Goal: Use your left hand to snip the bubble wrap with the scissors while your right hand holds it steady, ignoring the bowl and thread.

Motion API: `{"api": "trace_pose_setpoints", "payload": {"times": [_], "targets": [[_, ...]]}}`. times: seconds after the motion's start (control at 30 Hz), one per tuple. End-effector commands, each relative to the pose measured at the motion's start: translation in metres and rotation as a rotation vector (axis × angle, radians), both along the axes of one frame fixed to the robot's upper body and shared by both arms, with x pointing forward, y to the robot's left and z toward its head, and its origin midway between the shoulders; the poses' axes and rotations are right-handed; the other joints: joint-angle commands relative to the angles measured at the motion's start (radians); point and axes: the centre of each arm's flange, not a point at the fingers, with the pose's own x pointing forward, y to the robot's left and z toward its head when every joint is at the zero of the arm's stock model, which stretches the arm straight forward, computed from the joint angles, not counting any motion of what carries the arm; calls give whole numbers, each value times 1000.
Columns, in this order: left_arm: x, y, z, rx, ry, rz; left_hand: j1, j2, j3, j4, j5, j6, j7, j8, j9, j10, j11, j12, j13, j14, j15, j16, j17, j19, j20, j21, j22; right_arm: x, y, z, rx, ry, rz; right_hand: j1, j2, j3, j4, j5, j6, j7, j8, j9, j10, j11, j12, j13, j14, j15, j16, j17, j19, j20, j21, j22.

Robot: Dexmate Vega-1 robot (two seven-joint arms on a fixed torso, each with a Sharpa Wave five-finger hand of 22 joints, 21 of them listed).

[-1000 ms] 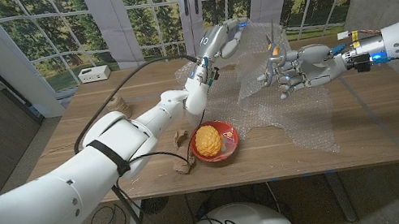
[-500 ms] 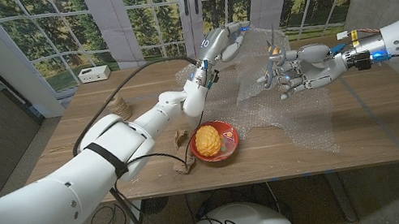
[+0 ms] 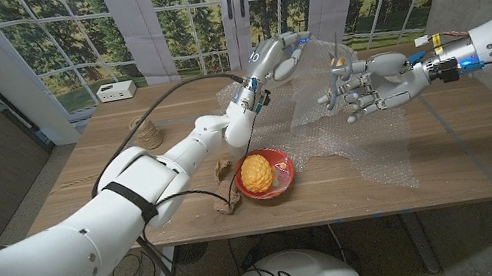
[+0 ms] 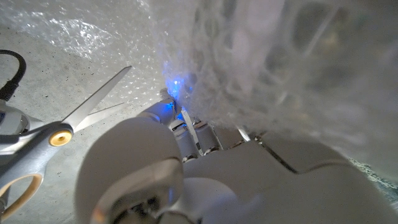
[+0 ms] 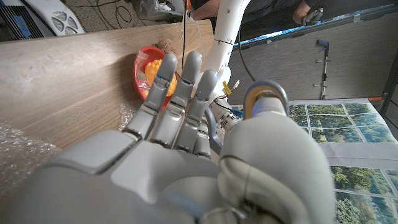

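Clear bubble wrap (image 3: pixel 318 85) hangs lifted over the far middle of the wooden table (image 3: pixel 453 162), its lower part trailing across the boards. My left hand pinches its raised edge, the other fingers spread. My right hand grips the scissors (image 4: pixel 59 127), blades parted and pointing at the sheet. I judge the film could fold between the blades rather than cut, being slack, or my pinch could slip and drop the sheet. Nearer me sits the red bowl (image 3: pixel 282 174) holding something yellow, the thread spool (image 3: pixel 147 132) off to my left. Behind the table, tall windows show trees.
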Motion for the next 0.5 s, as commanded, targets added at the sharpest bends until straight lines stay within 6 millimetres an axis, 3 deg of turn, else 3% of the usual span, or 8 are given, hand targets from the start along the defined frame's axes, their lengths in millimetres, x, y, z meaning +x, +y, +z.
{"api": "trace_pose_setpoints", "payload": {"times": [0.03,0.5], "targets": [[-1,-2,-4,9,0,-7,-4,2,8,-2,2,4,0,-1,-3,2,5,-3,5,1,-10,7,1,-5,-94,9,-2,-1,-1,3,-4,9,6,-5,4,-4,-1,3,-20,30,2,0,8,-3,5,8,11,-100,-2,2,11,3,-4,2],[-1,-5,-6,6,7,-8,-7,2,11,-3,2,2,0,-1,-23,2,5,-12,5,-1,-10,10,-2,-11,-93,15,-2,5,-8,-1,3,47,13,-9,8,-8,-1,3,-20,34,3,0,12,1,2,2,15,-100,-5,1,15,4,-8,2]]}}
